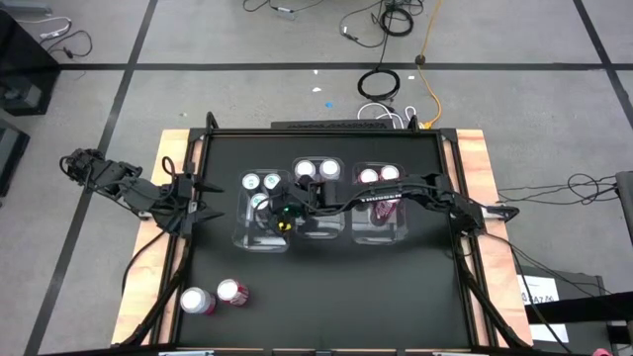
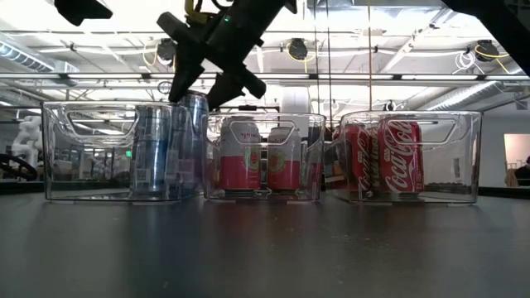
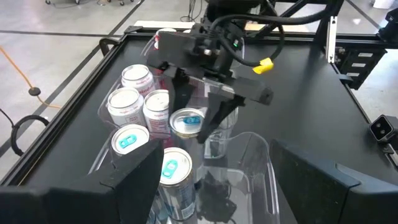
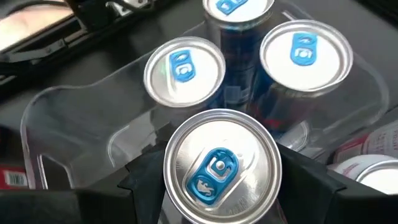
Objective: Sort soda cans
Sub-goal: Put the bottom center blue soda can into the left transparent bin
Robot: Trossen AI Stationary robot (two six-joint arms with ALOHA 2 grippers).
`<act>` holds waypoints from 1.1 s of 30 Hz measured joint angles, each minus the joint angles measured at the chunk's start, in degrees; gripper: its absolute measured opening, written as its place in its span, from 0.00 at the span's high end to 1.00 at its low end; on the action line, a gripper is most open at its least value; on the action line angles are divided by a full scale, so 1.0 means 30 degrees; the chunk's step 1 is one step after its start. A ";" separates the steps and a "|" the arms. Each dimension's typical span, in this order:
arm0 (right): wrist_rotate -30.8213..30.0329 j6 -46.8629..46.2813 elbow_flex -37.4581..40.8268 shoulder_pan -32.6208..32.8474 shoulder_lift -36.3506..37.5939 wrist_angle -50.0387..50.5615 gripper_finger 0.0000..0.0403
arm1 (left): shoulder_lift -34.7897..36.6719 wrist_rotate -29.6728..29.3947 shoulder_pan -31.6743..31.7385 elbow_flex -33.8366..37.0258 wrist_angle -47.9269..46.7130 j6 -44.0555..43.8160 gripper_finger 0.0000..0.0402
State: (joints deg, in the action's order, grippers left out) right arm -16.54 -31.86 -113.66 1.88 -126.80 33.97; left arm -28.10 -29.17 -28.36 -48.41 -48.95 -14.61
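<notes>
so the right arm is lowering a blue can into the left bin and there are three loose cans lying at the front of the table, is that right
Not quite: the high view shows two loose cans at the front, not three. The rest holds: the right gripper holds a blue can over the left bin.

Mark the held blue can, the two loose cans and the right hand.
Held blue can (image 4: pixel 219 162): right wrist view, silver top.
Loose cans (image 1: pixel 215 297): high view, where they meet.
Right hand (image 2: pixel 201 87): low view, between fingertips.

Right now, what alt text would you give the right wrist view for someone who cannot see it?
The right arm's dark two-finger tool grips a silver-topped blue soda can over a clear plastic rectangular bin. Three more blue-tabbed cans stand upright inside it.
</notes>
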 joint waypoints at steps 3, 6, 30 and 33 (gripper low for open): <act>-0.0600 0.0265 0.0328 -0.0134 0.0015 -0.0298 0.41 | -0.0003 0.0000 -0.0006 0.0001 0.0000 0.0000 0.24; -0.1180 0.0517 0.0443 -0.0141 0.0000 -0.0916 0.41 | -0.0001 0.0000 -0.0005 0.0001 0.0000 0.0000 0.24; -0.0594 0.2339 0.0327 -0.0181 -0.1056 -0.2229 0.36 | -0.0043 0.0007 0.0001 0.0016 -0.0007 0.0000 0.24; -0.0700 0.2343 0.0334 -0.0324 -0.1045 -0.2165 0.34 | -0.0077 0.0000 -0.0001 0.0016 -0.0007 -0.0007 0.24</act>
State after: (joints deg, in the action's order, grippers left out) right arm -18.64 -24.83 -112.66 0.90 -129.94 27.47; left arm -28.33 -29.17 -28.37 -48.36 -48.97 -14.63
